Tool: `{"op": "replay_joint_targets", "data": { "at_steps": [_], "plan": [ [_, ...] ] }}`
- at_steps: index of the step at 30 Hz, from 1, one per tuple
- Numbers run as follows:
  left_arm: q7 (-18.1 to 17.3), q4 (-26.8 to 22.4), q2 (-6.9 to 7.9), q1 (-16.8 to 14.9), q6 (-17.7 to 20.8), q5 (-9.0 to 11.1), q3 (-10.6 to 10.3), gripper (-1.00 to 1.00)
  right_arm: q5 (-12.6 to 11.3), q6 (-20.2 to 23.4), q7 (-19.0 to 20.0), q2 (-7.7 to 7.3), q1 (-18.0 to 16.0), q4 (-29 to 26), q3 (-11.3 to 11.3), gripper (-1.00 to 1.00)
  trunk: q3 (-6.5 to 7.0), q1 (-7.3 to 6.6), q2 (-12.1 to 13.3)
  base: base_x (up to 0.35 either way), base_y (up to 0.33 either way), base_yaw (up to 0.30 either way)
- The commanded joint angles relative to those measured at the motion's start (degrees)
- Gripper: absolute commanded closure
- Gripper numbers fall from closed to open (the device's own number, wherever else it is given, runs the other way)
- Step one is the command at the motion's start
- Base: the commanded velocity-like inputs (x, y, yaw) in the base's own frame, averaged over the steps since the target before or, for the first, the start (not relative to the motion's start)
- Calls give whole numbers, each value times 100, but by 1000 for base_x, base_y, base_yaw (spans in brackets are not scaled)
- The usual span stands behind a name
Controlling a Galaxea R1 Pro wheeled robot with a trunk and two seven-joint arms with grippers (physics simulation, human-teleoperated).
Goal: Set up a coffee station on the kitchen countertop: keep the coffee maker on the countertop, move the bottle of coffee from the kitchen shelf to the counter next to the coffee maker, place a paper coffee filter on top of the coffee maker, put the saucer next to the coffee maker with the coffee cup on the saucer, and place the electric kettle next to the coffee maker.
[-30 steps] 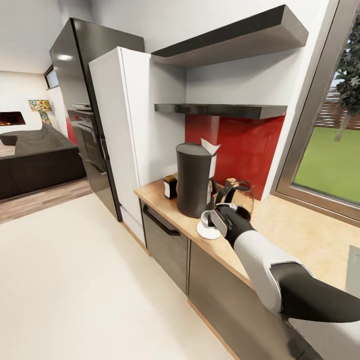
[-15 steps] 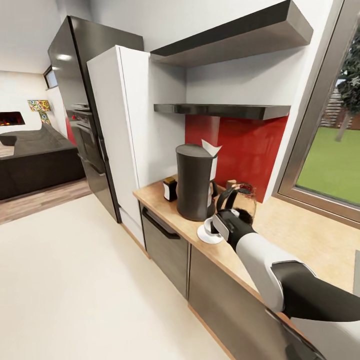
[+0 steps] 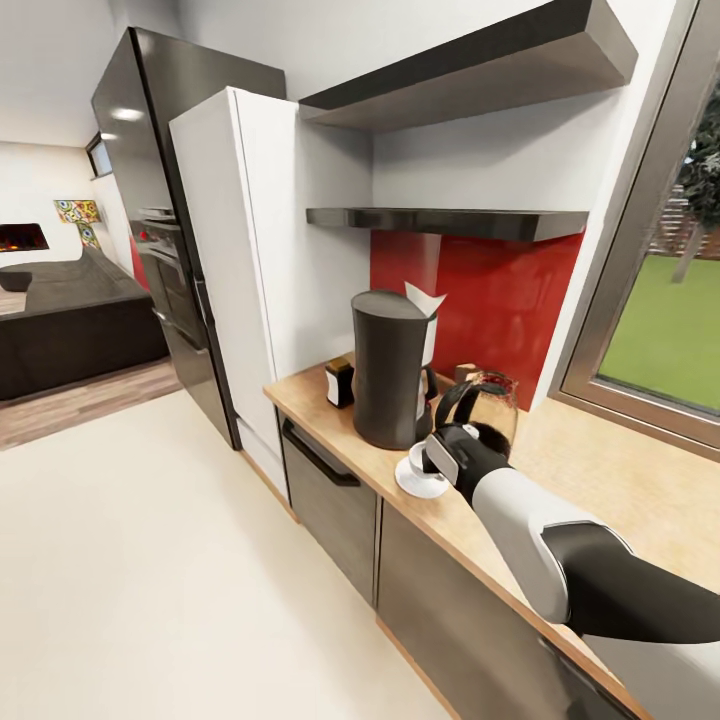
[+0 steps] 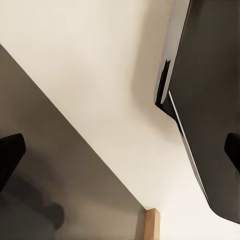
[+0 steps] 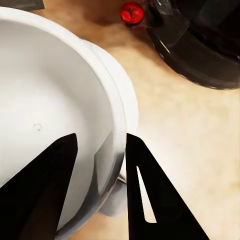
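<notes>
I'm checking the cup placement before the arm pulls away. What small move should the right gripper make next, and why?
Probably open the right gripper. In the right wrist view its fingers straddle the wall of the coffee cup, and in the head view the cup appears to sit on the saucer beside the coffee maker, so releasing looks due.

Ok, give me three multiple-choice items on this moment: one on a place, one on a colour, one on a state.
1. Where does the cup sit?
A. on the saucer
B. on the lower shelf
C. on the floor

2. What colour is the backsplash behind the coffee maker?
A. white
B. red
C. green

3. How does the right gripper stand at the cup?
A. open, well clear of it
B. holding the kettle
C. fingers either side of the cup's wall

Answers: 1 A, the head view shows the cup on the white saucer by the coffee maker. 2 B, the wall panel there is red. 3 C, the right wrist view shows one finger inside the rim, one outside.
</notes>
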Motion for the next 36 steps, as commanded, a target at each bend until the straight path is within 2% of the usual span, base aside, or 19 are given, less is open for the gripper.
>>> {"op": "replay_joint_targets", "data": {
  "at_steps": [1, 10, 36],
  "plan": [
    [7, -9, -2, 1, -3, -60, 46, -100, -60, 17, -38, 0, -3, -7, 19, 100, -9, 2, -8, 3, 0, 0],
    [10, -9, -1, 1, 1, -60, 46, -100, -55, 17, -38, 0, -1, 2, 16, 100, -9, 2, -8, 112, 0, 0],
    [3, -9, -2, 1, -3, -60, 46, -100, -60, 21, -38, 0, 23, 61, 20, 100, -9, 2, -8, -4, 0, 0]
  ]
}}
